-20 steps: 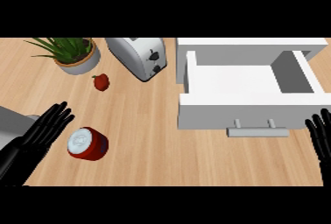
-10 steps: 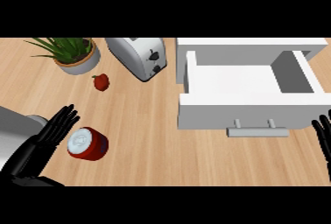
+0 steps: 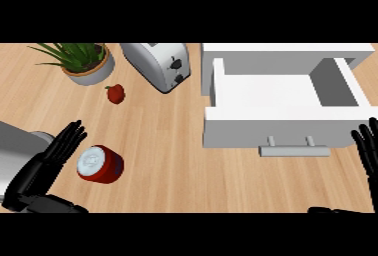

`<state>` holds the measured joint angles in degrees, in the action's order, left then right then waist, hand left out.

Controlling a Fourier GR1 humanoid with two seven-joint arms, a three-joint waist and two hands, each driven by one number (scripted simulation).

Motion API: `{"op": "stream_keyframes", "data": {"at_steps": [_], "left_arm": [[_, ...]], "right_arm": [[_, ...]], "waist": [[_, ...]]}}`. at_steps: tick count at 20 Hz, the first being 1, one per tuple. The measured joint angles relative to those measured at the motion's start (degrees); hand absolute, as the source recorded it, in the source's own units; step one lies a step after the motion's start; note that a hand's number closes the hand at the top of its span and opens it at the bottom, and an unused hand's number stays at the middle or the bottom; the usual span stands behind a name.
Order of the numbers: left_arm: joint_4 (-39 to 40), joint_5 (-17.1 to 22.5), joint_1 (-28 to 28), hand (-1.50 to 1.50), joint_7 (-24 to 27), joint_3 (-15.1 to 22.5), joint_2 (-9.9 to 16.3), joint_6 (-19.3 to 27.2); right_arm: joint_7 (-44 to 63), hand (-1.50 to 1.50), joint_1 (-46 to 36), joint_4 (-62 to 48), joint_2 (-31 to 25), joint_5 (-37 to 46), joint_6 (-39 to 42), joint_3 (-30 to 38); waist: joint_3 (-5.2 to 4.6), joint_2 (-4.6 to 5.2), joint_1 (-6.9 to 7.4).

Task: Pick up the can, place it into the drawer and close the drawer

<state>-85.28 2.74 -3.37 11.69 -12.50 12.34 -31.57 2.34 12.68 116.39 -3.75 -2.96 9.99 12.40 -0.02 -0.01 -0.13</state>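
A red can with a silver lid stands on the wooden counter at the lower left. My left hand is just left of it, fingers straight and open, the palm facing the can, close to touching. The white drawer is pulled open at the right, its inside bare, with a grey handle on its front. My right hand shows at the right edge, fingers up and open, resting right of the drawer's front.
A silver toaster stands left of the drawer at the back. A potted plant is at the top left, with a small red pepper in front of it.
My left hand has shifted right and lower, closer to the can's left side. The right hand has stayed at about the same height at the right edge. The can and drawer have not moved.
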Motion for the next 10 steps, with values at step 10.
{"op": "stream_keyframes", "data": {"at_steps": [10], "left_arm": [[14.76, -6.58, 2.71, -1.5, 12.64, -0.55, 2.02, -0.04]], "right_arm": [[-1.0, -1.5, 0.58, -0.07, 0.64, -0.18, 1.22, 0.82]], "waist": [[0.01, 0.0, -0.07]]}}
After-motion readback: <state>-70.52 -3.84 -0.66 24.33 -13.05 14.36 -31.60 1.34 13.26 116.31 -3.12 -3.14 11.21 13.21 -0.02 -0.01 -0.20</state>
